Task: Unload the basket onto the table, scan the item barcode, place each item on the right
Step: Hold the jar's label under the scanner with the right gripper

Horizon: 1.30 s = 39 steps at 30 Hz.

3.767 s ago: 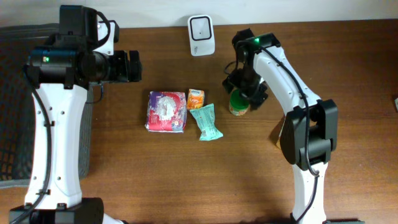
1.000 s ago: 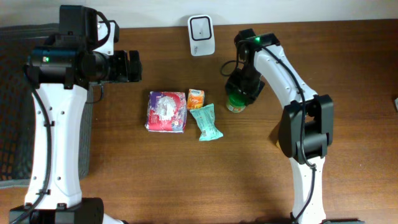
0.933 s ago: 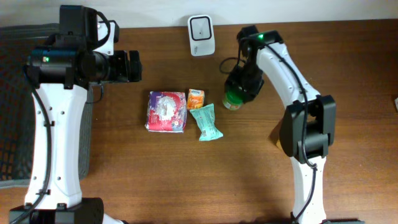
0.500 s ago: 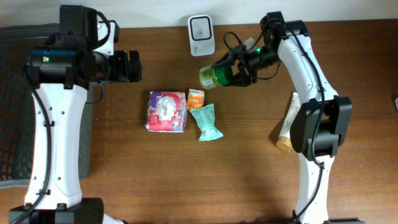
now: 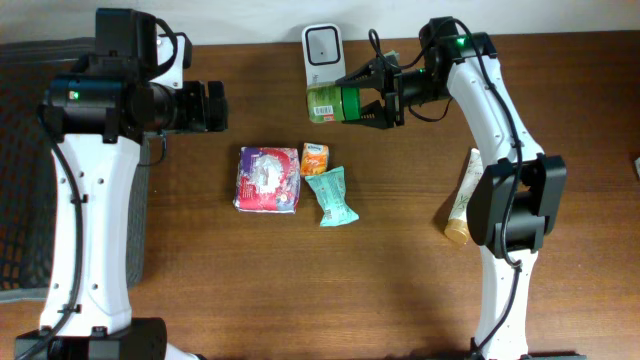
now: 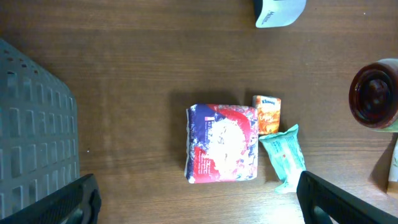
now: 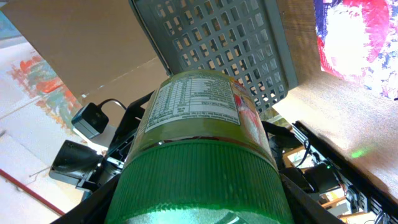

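Note:
A jar with a green lid and a yellow-green label hangs on its side above the table, base pointing left. My right gripper is shut on its lid end. The jar sits just in front of the white scanner at the table's back edge. In the right wrist view the jar fills the frame, its printed label facing up, with my right gripper round the ribbed lid. My left gripper hovers open at the back left, holding nothing. From the left wrist view the jar's base shows at the right edge, and the left gripper is wide apart.
A red and purple packet, a small orange tissue pack and a teal wipes pack lie mid-table. A cream tube lies at the right. A grey mesh basket stands beyond the left edge.
My right gripper has lifted the jar off the table beside the packets. It has swung the jar up and left and turned it on its side before the scanner. The left arm is still.

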{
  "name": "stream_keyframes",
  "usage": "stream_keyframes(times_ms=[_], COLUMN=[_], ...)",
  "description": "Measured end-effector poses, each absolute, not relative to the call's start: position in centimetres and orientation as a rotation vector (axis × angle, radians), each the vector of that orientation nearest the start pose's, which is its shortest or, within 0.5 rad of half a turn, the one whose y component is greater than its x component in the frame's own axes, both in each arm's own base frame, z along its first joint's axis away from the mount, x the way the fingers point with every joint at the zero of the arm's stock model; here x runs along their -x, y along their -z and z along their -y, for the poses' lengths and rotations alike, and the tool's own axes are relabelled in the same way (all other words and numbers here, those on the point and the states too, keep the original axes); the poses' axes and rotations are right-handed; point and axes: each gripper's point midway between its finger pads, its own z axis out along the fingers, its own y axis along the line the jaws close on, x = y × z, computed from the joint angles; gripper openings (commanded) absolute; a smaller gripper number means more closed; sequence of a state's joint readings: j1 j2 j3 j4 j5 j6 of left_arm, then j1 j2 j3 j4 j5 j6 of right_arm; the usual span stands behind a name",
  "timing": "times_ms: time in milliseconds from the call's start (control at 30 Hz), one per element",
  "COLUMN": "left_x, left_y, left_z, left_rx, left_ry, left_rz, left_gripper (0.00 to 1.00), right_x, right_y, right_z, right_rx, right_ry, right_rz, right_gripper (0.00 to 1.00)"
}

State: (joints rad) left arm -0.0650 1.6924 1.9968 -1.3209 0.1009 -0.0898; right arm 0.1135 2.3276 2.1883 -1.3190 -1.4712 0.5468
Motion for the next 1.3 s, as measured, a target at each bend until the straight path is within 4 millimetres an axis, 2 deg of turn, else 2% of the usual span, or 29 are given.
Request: stream_keyframes(times_ms=[400,533,700,833,900,1000,1067,1200,1300], left_x=[-39.5,-39.5,-39.5,-39.5,-39.5,-39.5,-39.5,-39.5,-39.5], left_y=[-29.8,-29.8,-29.8,-29.8,-29.8,-29.8,-29.8,-29.8,-29.8], left_z=[4.3,4.3,4.3,4.3,4.3,4.3,4.3,4.3,4.3], left_rx=[-0.006,-0.005,-0.006,-0.006,-0.006,-0.006,-0.006,-0.006,-0.006], left_ry=[0.187,0.187,0.187,0.187,0.188,0.187,0.188,0.188,0.187], left_rz=[-2.591,-2.591,-2.591,-2.591,-2.591,-2.591,-2.591,-2.591,-2.59], left_gripper=[0.99,0.99,0.99,0.99,0.99,0.99,0.99,0.99,0.99], right_x=[-44.1,-44.3,-44.8,-45.1,-45.7,-47.1,-48.6,-52.7,-56.1], right_y=[-24.0,-22.4,-21.8,-21.0,-19.8,-16.6,-15.2,-14.1,-14.2], right_z=[-22.2,-22.2,-23.1,-23.2,-22.9,-21.7,-21.0,-20.4,-19.4], right_rx=[-0.421,-0.438,-0.37,-0.396,-0.4,-0.442,-0.421,-0.347,-0.325], right_ry=[-2.293,-2.156,-2.085,-2.009,-1.879,-1.544,-1.353,-1.032,-0.789], right_rz=[-2.596,-2.674,-2.687,-2.723,-2.756,-2.838,-2.827,-2.712,-2.585], right_gripper=[0.56,0.57,0.56,0.56,0.54,0.54,0.54,0.55,0.55])
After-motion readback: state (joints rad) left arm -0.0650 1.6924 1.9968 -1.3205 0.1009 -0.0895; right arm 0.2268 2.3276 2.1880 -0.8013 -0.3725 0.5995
